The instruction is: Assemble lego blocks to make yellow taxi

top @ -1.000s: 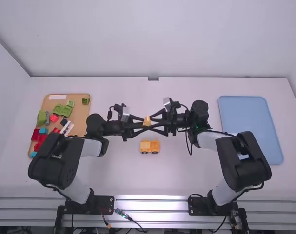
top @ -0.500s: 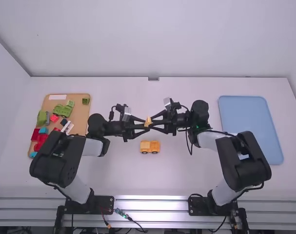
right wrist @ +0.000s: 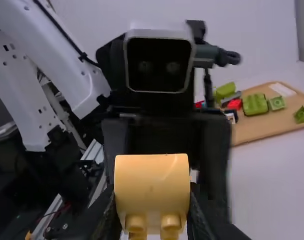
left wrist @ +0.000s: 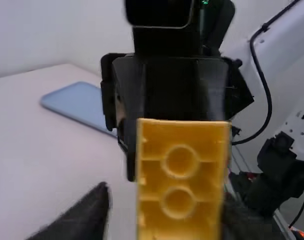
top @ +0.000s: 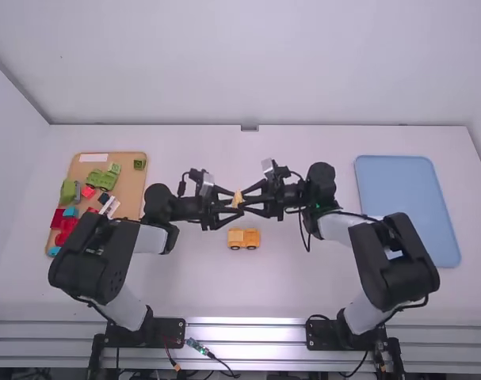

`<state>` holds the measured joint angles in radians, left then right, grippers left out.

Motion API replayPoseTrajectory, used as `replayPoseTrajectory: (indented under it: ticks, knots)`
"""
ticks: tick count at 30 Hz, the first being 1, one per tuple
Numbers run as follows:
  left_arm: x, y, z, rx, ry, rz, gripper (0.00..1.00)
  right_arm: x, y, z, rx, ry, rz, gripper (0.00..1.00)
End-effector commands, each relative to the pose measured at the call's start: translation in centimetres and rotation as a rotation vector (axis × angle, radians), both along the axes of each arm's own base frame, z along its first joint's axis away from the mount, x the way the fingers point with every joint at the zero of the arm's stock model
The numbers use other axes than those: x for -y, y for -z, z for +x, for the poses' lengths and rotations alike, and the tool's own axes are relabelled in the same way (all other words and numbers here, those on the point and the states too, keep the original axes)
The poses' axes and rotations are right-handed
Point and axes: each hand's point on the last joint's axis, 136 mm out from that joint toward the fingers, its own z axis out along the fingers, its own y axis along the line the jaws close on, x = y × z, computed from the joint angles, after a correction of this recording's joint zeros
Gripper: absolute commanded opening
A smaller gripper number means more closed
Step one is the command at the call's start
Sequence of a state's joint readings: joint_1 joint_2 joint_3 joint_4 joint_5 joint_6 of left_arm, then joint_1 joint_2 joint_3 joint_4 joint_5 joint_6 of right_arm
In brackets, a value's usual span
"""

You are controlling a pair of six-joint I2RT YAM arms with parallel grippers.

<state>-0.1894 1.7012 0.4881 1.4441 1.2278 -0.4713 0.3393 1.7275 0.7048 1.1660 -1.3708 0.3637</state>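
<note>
Away from table edges [top: 185, 134], left gripper [top: 235, 203] spread, right gripper [top: 245, 199] pinching yellow block [right wrist: 152, 182]

Tips blocked, far side passable.
Left gripper [top: 231, 203] faces right gripper [top: 246, 199] head-on; yellow truck [top: 243, 238] base-side of both; room beyond them toward back wall [top: 248, 71].

High downward view, opposed wrist close-ups

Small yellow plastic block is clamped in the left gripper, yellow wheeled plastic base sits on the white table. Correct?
Wrong gripper: the right wrist view shows the right gripper clamping the small yellow plastic block. The yellow wheeled plastic base does sit on the white table.
</note>
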Motion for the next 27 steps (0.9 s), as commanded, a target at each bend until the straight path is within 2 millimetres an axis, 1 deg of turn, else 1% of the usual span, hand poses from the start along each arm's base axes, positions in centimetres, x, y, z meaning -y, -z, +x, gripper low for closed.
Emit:
replayPoseTrajectory:
  ticks: [1, 3, 6, 8, 9, 11, 13, 14, 17, 18, 19, 21, 23, 25, 27]
  knots:
    - [0.2, -0.3, 0.3, 0.019, -0.008, -0.003, 0.99, -0.2, -1.1, 0.4, 0.049, -0.015, 0.015, 0.0]
    - [0.2, -0.3, 0.3, 0.019, -0.009, -0.003, 0.99, 0.1, -1.4, 0.8, 0.069, -0.004, 0.019, 0.0]
    - [0.2, -0.3, 0.0, 0.02, 0.008, -0.001, 0.99, 0.6, -1.4, 2.4, 0.077, 0.073, 0.021, 0.0]
    - [0.3, -0.1, -0.9, 0.065, 0.063, 0.012, 0.99, 1.5, -1.1, 4.2, 0.062, 0.16, 0.011, 0.0]
    - [0.0, 0.0, -1.2, 0.091, 0.085, 0.019, 0.99, 2.1, -0.6, 5.2, 0.051, 0.206, -0.002, 0.0]
    - [-0.4, 0.1, -1.4, 0.094, 0.1, 0.024, 0.99, 3.0, 0.2, 6.3, 0.024, 0.262, -0.023, 0.0]
    - [-1.5, 0.3, -1.0, 0.07, 0.086, 0.028, 0.99, 4.5, 1.9, 8.1, -0.019, 0.362, -0.08, 0.0]
    - [-1.7, 0.3, -0.8, 0.067, 0.08, 0.028, 0.99, 4.7, 2.2, 8.3, -0.022, 0.376, -0.091, 0.0]
    - [-3.2, 0.9, 0.6, 0.024, 0.022, 0.038, 0.99, 6.4, 4.3, 9.6, -0.048, 0.508, -0.21, 0.0]
    - [-3.7, 1.3, 1.1, 0.016, 0.002, 0.046, 0.99, 7.1, 5.1, 10.1, -0.053, 0.564, -0.278, 0.0]
    - [-3.9, 1.4, 1.4, 0.018, -0.005, 0.051, 0.99, 7.3, 5.3, 10.2, -0.051, 0.583, -0.305, 0.0]
    - [-4.8, 2.3, 3.0, 0.0, -0.069, 0.076, 0.99, 8.4, 6.5, 10.5, -0.04, 0.665, -0.453, 0.0]
    - [-5.5, 3.0, 4.5, -0.037, -0.132, 0.099, 0.99, 9.2, 7.0, 10.3, -0.031, 0.709, -0.559, 0.0]
    - [-7.1, 4.6, 7.3, -0.122, -0.257, 0.17, 0.99, 10.5, 7.7, 9.4, -0.007, 0.743, -0.748, 0.0]
    - [-8.2, 6.1, 8.9, -0.181, -0.33, 0.26, 0.99, 11.6, 8.3, 8.3, 0.006, 0.737, -0.916, 0.0]
